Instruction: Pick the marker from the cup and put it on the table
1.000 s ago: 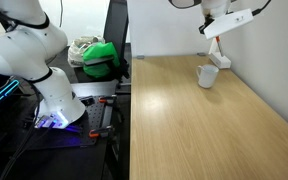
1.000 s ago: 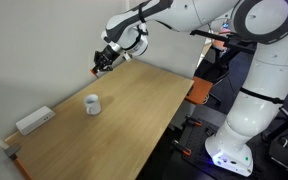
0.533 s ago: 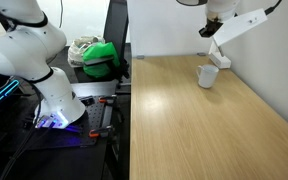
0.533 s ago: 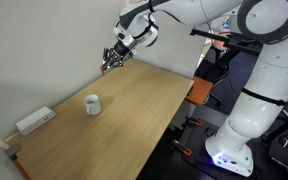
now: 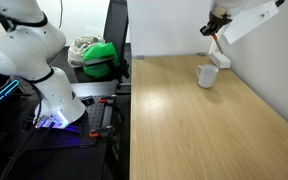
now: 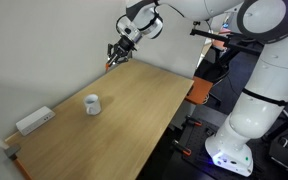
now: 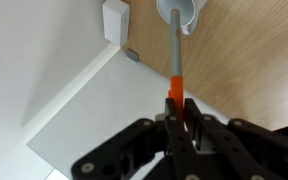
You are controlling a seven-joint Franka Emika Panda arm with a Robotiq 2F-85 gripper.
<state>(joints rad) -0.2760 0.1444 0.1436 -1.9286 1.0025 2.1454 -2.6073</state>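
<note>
Marker [image 7: 174, 62]: held between the closed jaws, out of the cup [image 7: 182, 12] and not resting on the surface [image 7: 249, 60].

Wrist view: the jaws clamp the orange end of the marker. Its grey shaft runs up the frame from them. The far end lines up with the cup, whose open mouth shows at the top edge. This view does not show whether the two touch.

Exterior views: the marker [image 5: 215, 42] hangs tilted beneath the jaws, in the air and higher than the cup [image 5: 208, 75]. From the opposite side the marker [image 6: 111, 63] shows only as a small reddish sliver under the jaws, apart from the cup [image 6: 91, 104]. No part of it meets the wood.

Cup: white, upright, standing on the light wood-grain surface [image 6: 134, 125] toward the wall side. Its contents cannot be made out in either exterior view.

Other items: a white box [image 6: 34, 121] lies on the surface near the cup, against the wall edge. It also appears in the wrist view [image 7: 116, 22], beside the cup. The arm's white base [image 6: 246, 125] stands off the long edge of the surface. A green object [image 5: 100, 58] sits off the same long edge, toward the far corner, near the dark stand.
</note>
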